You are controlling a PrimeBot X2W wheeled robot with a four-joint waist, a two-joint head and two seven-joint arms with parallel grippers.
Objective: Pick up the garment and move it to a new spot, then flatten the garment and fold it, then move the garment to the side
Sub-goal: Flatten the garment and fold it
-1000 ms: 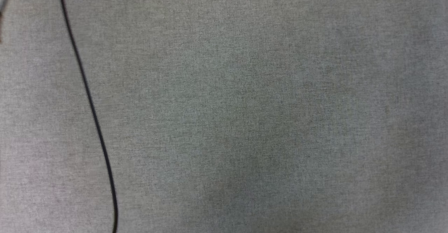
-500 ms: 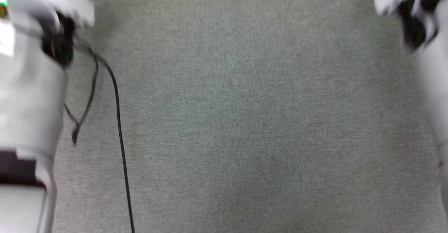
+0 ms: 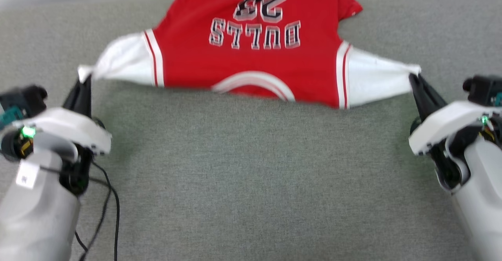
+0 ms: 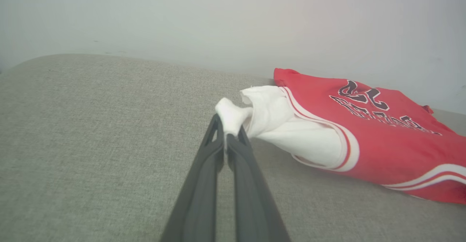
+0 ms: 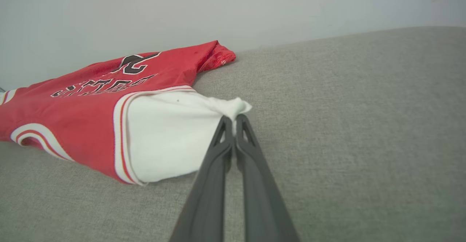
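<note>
Left gripper [image 3: 84,83] pinches one white sleeve tip of the red jersey [image 3: 251,62], right gripper [image 3: 414,79] pinches the other. It's stretched between them, lying at the grey cushion's [image 3: 251,182] far edge. Flatten step, I'd say; next: pull evenly, lay it smooth, then release.

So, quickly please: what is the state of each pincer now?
Left pincer: closed on a white sleeve tip of the garment.
Right pincer: closed on the other white sleeve tip.
</note>
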